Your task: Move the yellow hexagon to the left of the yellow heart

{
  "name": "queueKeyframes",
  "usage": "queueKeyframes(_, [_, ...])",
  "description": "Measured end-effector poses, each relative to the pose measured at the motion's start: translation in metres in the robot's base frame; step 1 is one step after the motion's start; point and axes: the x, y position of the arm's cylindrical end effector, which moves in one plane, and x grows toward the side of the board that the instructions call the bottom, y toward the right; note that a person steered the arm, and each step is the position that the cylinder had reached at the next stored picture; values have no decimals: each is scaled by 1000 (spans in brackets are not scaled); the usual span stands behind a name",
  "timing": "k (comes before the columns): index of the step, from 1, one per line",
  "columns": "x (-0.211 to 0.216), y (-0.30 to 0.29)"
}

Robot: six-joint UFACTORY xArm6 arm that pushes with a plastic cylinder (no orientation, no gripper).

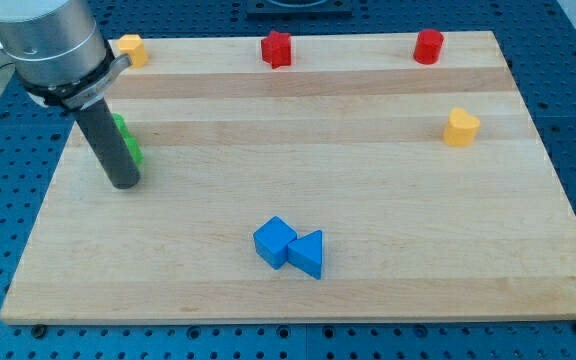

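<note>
While the yellow hexagon [131, 48] sits at the top-left corner of the wooden board [298, 290], the task stands essentially unstarted. My tip [125, 184] rests on the board near the view's left edge, well below the hexagon and not touching it. The rod carries no gripper and holds nothing; it can only push.

Just behind the rod, a green block [127, 141] is partly hidden, its shape unclear; whether the rod touches it cannot be told.

The yellow heart [460, 128] lies near the view's right edge, in the upper half of the board, well apart from the hexagon. Almost the full width of the board separates the 2 yellow blocks.

Along the top edge stand 2 red blocks: a red star-like block [277, 48] near the middle and a red cylinder [428, 46] toward the right. Both lie close to a straight path along the top edge. Near the bottom centre, a blue cube [273, 242] touches a blue triangle [307, 254]; these are clear of the likely route.

Remaining work, as judged: bring the tip to the hexagon's left side, then push it rightward across the board until it stops just left of the heart.
</note>
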Motion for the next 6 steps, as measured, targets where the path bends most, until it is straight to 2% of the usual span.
queueKeyframes(2, [-4, 9])
queueKeyframes(3, [-5, 63])
queueKeyframes(4, [-44, 105])
queueKeyframes(5, [-85, 113])
queueKeyframes(6, [-100, 95])
